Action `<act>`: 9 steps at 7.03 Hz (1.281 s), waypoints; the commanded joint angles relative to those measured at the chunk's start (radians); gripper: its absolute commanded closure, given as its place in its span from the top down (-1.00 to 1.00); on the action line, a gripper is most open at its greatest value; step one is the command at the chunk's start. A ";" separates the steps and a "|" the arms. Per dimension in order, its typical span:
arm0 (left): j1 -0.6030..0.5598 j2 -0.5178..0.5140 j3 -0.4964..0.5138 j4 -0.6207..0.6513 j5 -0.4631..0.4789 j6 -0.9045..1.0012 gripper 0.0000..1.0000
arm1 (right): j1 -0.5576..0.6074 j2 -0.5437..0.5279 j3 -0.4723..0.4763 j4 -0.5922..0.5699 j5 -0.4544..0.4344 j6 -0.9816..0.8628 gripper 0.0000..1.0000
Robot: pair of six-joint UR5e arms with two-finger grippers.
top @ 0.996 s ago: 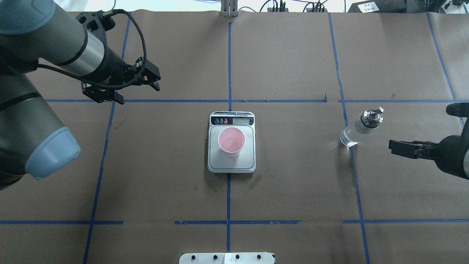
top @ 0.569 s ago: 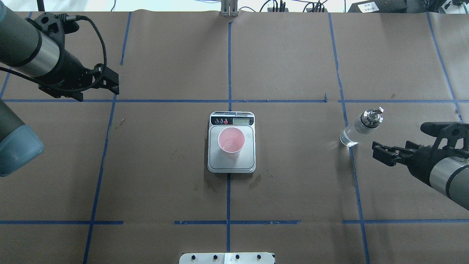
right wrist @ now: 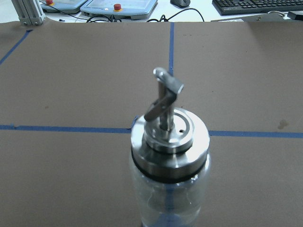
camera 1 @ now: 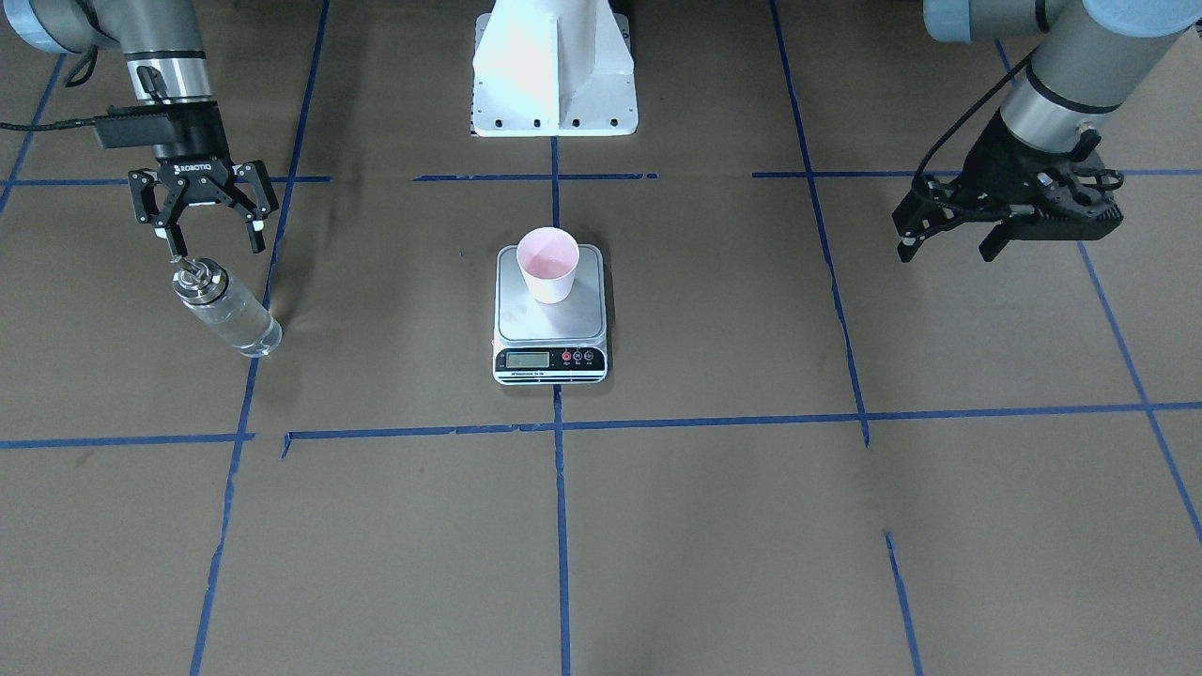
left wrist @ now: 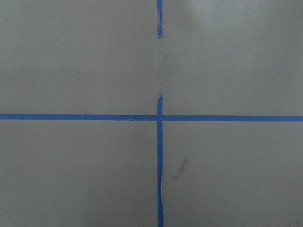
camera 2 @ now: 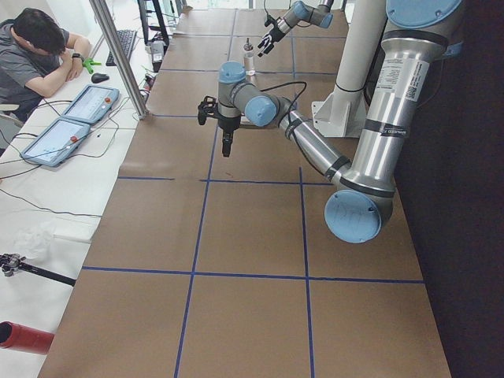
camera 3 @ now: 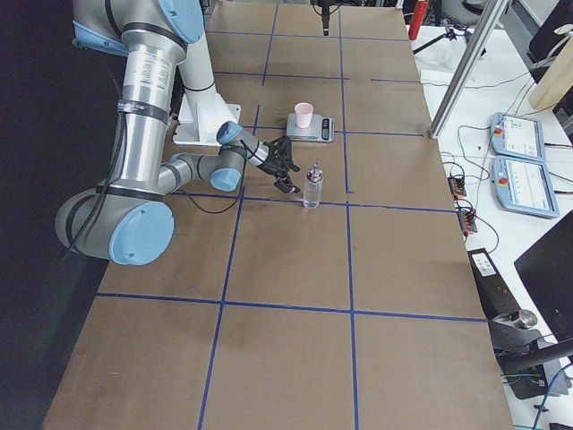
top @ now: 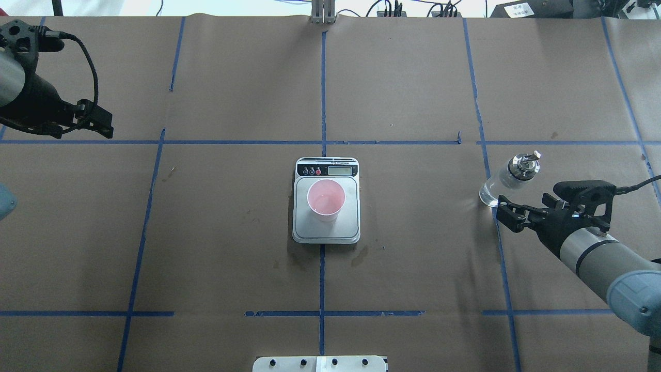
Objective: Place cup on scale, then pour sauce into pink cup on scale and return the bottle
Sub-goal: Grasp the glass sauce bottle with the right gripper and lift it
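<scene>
The pale pink cup (top: 326, 199) stands upright on the steel platform of the scale (top: 352, 227), mid-table; both also show in the front view, the cup (camera 1: 547, 265) on the scale (camera 1: 549, 329). The glass bottle (top: 511, 178) with its silver cap and spout stands at the right, with clear sauce (top: 490, 194) inside. My right gripper (top: 502, 212) is open and empty, just on the robot's side of the bottle, not touching it. The bottle stands in the middle of the right wrist view (right wrist: 169, 156). My left gripper (top: 109, 126) is open and empty at the far left.
Brown paper with a blue tape grid (top: 323, 142) covers the table. The robot's white base plate (top: 320, 363) sits at the near edge and a metal post (top: 323, 13) at the far edge. An operator (camera 2: 31, 47) sits beyond the far side by tablets.
My left arm has drawn back to the left, away from the scale. My right gripper has moved in toward the bottle. Cup, scale and bottle have not moved.
</scene>
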State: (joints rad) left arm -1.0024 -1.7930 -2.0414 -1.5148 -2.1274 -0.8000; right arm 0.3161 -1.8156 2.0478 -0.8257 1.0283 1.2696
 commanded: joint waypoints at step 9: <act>-0.076 0.006 0.075 0.001 0.010 0.171 1.00 | 0.001 0.119 -0.181 0.002 -0.128 -0.076 1.00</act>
State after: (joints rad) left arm -1.0724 -1.7880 -1.9760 -1.5137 -2.1170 -0.6486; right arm 0.3157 -1.6966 1.8696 -0.8240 0.9085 1.2064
